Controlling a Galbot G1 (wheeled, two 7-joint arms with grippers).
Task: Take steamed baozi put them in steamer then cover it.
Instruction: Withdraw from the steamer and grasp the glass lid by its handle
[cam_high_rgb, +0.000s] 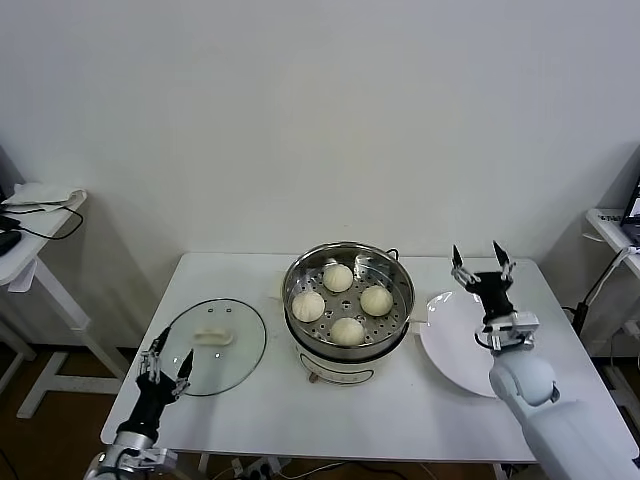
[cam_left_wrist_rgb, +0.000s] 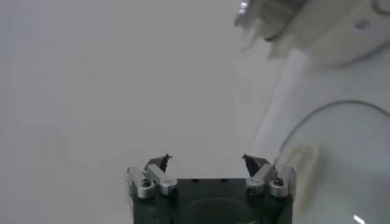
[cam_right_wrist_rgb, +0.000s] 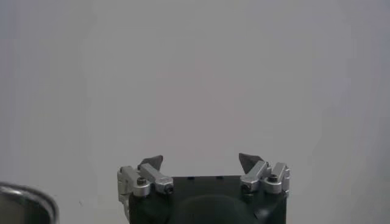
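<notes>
The steamer (cam_high_rgb: 349, 300) stands uncovered in the middle of the white table (cam_high_rgb: 260, 410); its rim also shows in the right wrist view (cam_right_wrist_rgb: 24, 204). Several cream-white steamed baozi lie on its perforated tray, among them one at the far side (cam_high_rgb: 338, 277), one on the left (cam_high_rgb: 308, 306) and one at the front (cam_high_rgb: 348, 331). The round glass lid (cam_high_rgb: 213, 345) lies flat on the table to the steamer's left and shows in the left wrist view (cam_left_wrist_rgb: 341, 152). My left gripper (cam_high_rgb: 165, 359) is open and empty at the lid's near-left edge. My right gripper (cam_high_rgb: 478, 257) is open and empty, raised above the white plate (cam_high_rgb: 458, 345).
The empty white plate lies right of the steamer. A white side table (cam_high_rgb: 35, 215) with cables stands at the far left, another (cam_high_rgb: 615, 225) at the far right. A plain wall is behind the table.
</notes>
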